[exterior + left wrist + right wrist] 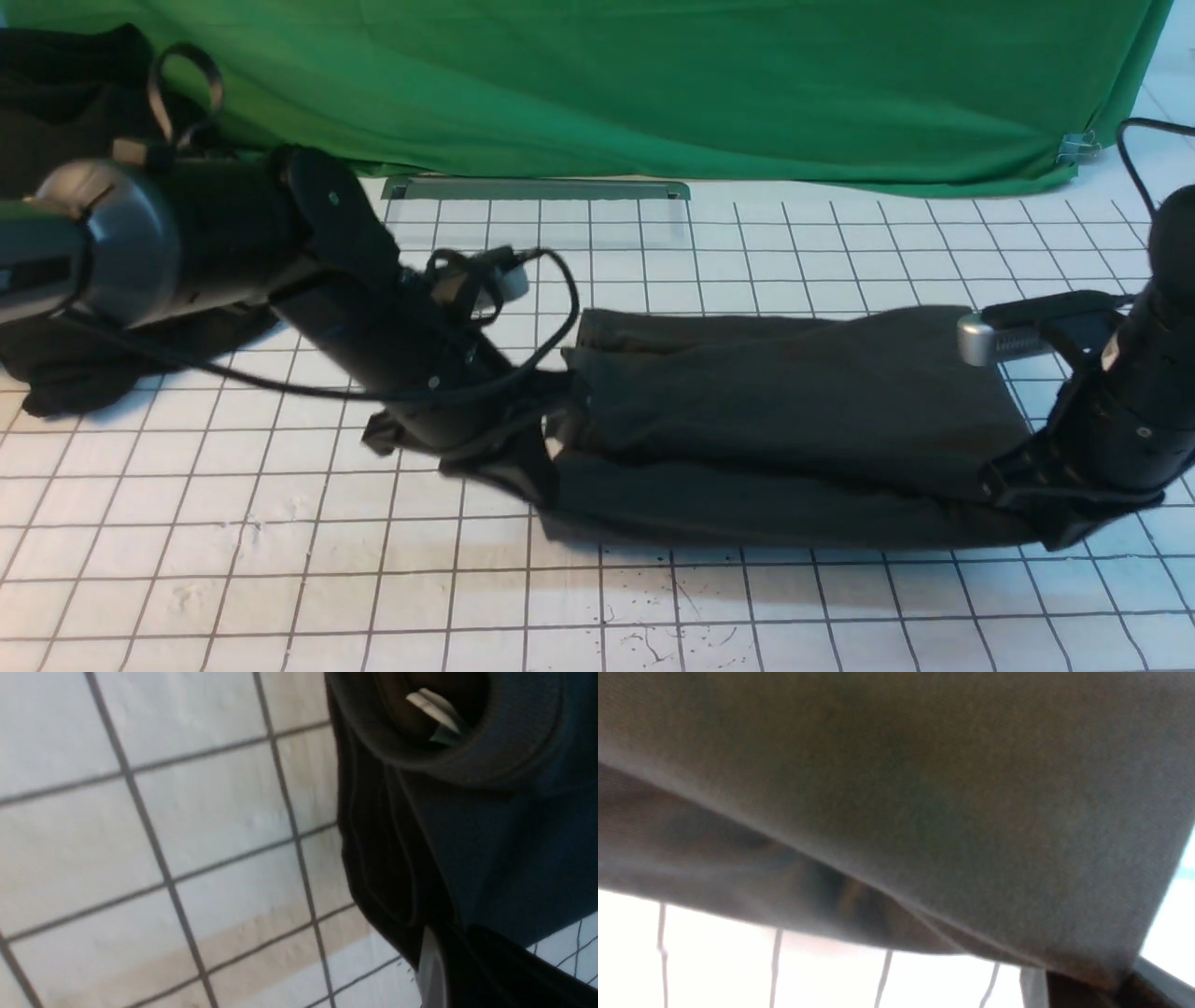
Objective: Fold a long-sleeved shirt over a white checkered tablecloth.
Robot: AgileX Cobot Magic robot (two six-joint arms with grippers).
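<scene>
Green backdrop [653, 84] hangs across the far side of the room, its hem reaching the counter [280, 579]. Counter is covered by the white checkered tablecloth [766, 607], grid lines dark, a few small dark specks near the front edge. A grey metal strip [537, 189] lies at the foot of the backdrop.

Shirt [784, 420] lies mid-counter, slightly to the right, partly folded into a broad, nearly square shape; sleeves look tucked in and no logo shows. Judging by that, more folding is probably what is left. In the left wrist view the collar [467, 751] with a white tag [434, 709] sits at the left end.

A second black cloth bundle [84, 364] lies far left, well apart from the shirt, partly behind the left arm.

Left pincer [523, 457] is clamped on the shirt's left near corner. Right pincer [1046, 513] is clamped on the right near corner. Both corners look slightly raised off the cloth.
</scene>
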